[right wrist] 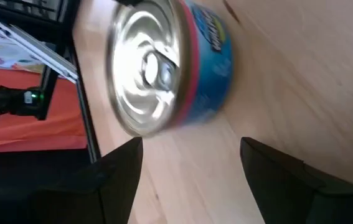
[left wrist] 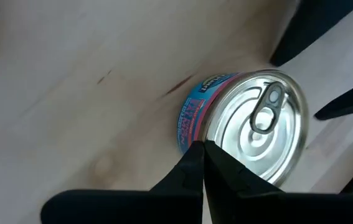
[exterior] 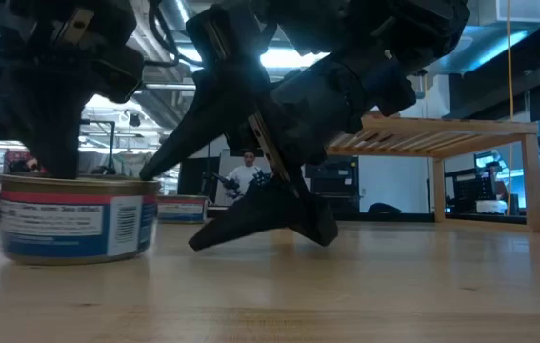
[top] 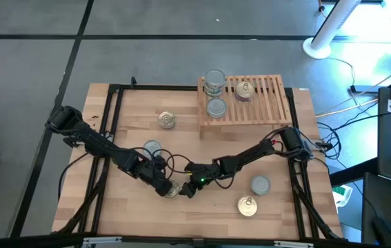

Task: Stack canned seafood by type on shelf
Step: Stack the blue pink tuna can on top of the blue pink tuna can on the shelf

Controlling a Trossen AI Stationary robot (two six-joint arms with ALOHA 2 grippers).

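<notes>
Both arms reach inward over the front middle of the table [top: 133, 207] and meet at one can [top: 171, 191] with a blue label and a pull-ring top.

Left arm: stretched from the left edge toward the centre, bent low. The left gripper [top: 165, 187] points down onto the can's top; its fingers are pressed together, tips resting on the lid near the rim, as the left wrist view shows [left wrist: 204, 163]. It grips nothing.

Right arm: stretched from the right side, elbow raised, wrist dropped low. The right gripper [top: 187, 189] is just beside the same can, fingers spread wide. In the low view one fingertip rests on the tabletop beside the can [exterior: 74, 217]. In the right wrist view the can [right wrist: 167, 65] lies ahead of the spread fingers, not between them.

Other cans: one behind the left arm [top: 152, 148], one toward the back [top: 167, 120], two at the front right [top: 261, 184] [top: 247, 206].

Shelf [top: 267, 103]: at the back edge, right of centre, carrying a two-can stack [top: 214, 82], a single grey-topped can [top: 216, 107] and a gold-topped can [top: 243, 90]. Its right half is bare slats.

Open tabletop lies between the grippers and the shelf.
</notes>
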